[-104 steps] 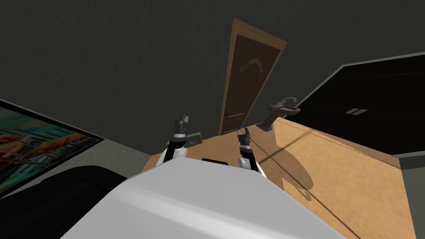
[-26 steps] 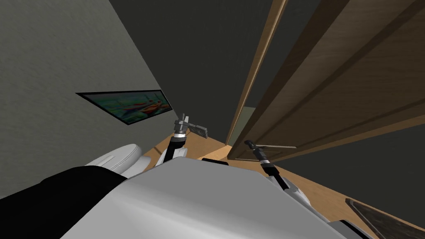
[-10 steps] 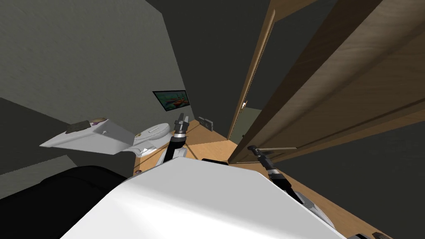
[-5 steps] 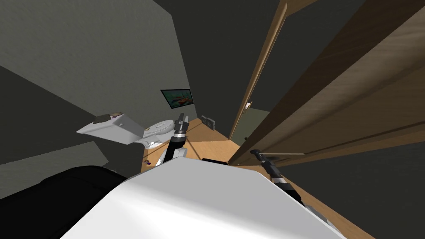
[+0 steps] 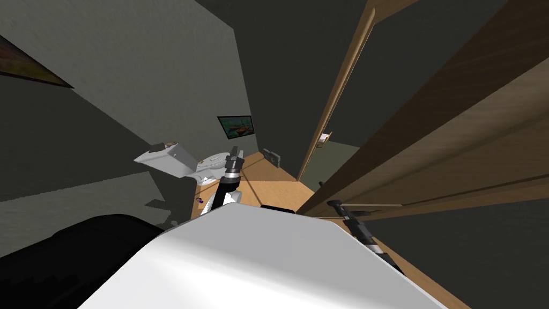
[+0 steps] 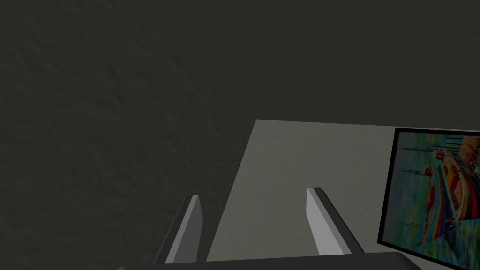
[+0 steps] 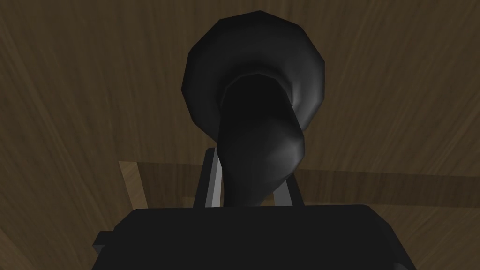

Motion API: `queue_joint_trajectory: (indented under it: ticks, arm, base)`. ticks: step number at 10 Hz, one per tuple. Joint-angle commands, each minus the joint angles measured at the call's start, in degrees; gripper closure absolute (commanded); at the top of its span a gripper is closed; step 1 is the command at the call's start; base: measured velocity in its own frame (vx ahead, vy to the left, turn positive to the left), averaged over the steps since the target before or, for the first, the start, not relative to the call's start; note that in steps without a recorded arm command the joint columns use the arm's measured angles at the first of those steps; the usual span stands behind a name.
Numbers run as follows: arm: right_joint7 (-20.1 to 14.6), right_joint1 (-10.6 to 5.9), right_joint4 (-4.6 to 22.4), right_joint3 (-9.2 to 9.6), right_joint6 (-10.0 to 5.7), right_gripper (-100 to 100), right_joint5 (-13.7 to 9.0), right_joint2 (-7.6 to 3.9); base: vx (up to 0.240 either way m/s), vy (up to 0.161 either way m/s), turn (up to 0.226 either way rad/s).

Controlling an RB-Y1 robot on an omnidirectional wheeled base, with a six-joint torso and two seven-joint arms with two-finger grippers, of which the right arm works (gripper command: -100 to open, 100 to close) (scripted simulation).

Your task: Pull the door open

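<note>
The dark brown door point(image 5: 455, 112) stands swung away from its light wooden frame point(image 5: 343, 91), at my right in the head view. My right gripper point(image 5: 335, 205) is at the door's edge. In the right wrist view it point(image 7: 251, 187) is shut on the black door handle point(image 7: 255, 136), with its fingers point(image 7: 213, 180) on either side of the handle. My left gripper point(image 5: 235, 155) is held up in front of my chest, away from the door. Its fingers point(image 6: 323, 225) stand open with nothing between them.
A white toilet point(image 5: 182, 163) stands to the left on the wooden floor point(image 5: 268, 188). A small dark box point(image 5: 272, 157) lies by the wall near the frame, below a framed picture point(image 5: 236, 126). Grey floor shows through the gap point(image 5: 329, 161) between frame and door.
The door has swung further from its frame with my right gripper still on the handle. My view has turned, so the toilet and picture sit further right in it.
</note>
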Motion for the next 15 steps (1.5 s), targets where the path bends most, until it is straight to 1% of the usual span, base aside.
queue_joint_trajectory:
  ticks: [1,2,4,5,7,9,10,11,12,13,14,15]
  arm:
    - [0.0,0.22,1.6,0.27,-1.48,100,-0.2,0.36]
    - [-0.1,0.92,2.8,0.64,-3.34,100,-0.8,0.42]
    - [-0.1,0.92,2.8,0.64,-3.34,100,-0.8,0.42]
    - [-0.1,1.59,4.0,1.00,-5.10,100,-1.3,0.48]
    - [-0.1,1.59,4.0,1.00,-5.10,100,-1.3,0.48]
    - [-0.2,2.77,6.1,1.61,-8.20,100,-2.2,0.59]
    - [-0.3,3.25,6.9,1.87,-9.51,100,-2.6,0.63]
    - [-0.3,2.68,9.8,1.87,-9.51,100,-2.6,0.63]
    - [-0.3,3.25,9.2,1.87,-9.51,100,-2.6,0.63]
    - [-0.3,0.96,15.6,1.87,-10.79,100,-2.6,0.63]
    - [-0.3,-1.50,20.0,1.87,-12.89,100,-2.6,1.22]
    - [-0.3,1.61,14.9,1.87,-10.50,100,-2.6,0.63]
  base:
    - [-0.041,-0.026,0.061]
    - [-0.055,-0.027,0.130]
    - [-0.030,-0.019,0.028]
    - [-0.030,-0.020,0.115]
    - [-0.025,-0.017,0.031]
    - [-0.042,-0.025,0.145]
    - [-0.082,-0.045,0.151]
    - [-0.058,-0.018,0.049]
    - [-0.024,-0.003,-0.051]
    - [-0.017,0.007,-0.038]
    - [-0.002,0.017,0.040]
    - [0.010,0.008,0.009]
